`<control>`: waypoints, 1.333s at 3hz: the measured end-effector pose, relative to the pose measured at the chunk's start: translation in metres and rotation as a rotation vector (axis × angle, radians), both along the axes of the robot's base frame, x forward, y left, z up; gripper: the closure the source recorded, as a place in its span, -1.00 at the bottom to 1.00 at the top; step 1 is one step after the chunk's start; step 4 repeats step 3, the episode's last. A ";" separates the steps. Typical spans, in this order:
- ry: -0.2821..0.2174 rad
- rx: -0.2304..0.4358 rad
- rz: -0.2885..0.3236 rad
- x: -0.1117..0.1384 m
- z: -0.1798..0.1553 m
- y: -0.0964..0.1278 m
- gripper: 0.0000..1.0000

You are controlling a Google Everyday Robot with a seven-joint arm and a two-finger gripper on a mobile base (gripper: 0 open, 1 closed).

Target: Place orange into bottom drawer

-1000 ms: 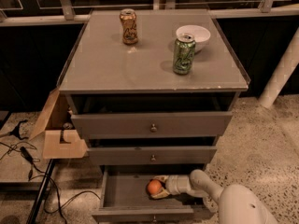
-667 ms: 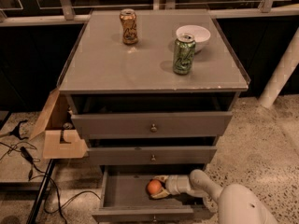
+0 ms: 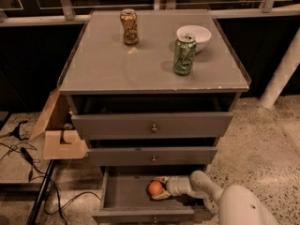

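Gripper (image 3: pixel 158 189) is sitting down inside the open bottom drawer (image 3: pixel 123 196), with the arm (image 3: pixel 206 187) reaching in from the right side. Jaws are opening around the orange (image 3: pixel 153 187), one finger on each side of it. Orange is low in the tray, about mid-width. I can't tell if it's touching the floor.

Looks like the release step, so the task is nearly done.

How I'd be doing it:
- Be lowering until the fruit is resting on the floor, not dropping it. It's round and smooth, so it'll roll.
- Be opening the jaws slowly and evenly so neither finger flicks it.
- Be pulling out up and to the right, watching the middle drawer (image 3: pixel 152 156) front just above the tray's back.
- Not touching the drawer walls.
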State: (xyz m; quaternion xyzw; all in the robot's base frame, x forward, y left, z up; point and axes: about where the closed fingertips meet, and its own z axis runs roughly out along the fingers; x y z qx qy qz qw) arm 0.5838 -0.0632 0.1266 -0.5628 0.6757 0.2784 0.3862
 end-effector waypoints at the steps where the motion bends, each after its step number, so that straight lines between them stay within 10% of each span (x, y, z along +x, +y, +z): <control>1: 0.000 0.000 0.000 0.000 0.000 0.000 -0.84; 4: 0.000 0.000 0.000 0.000 0.000 0.000 -1.00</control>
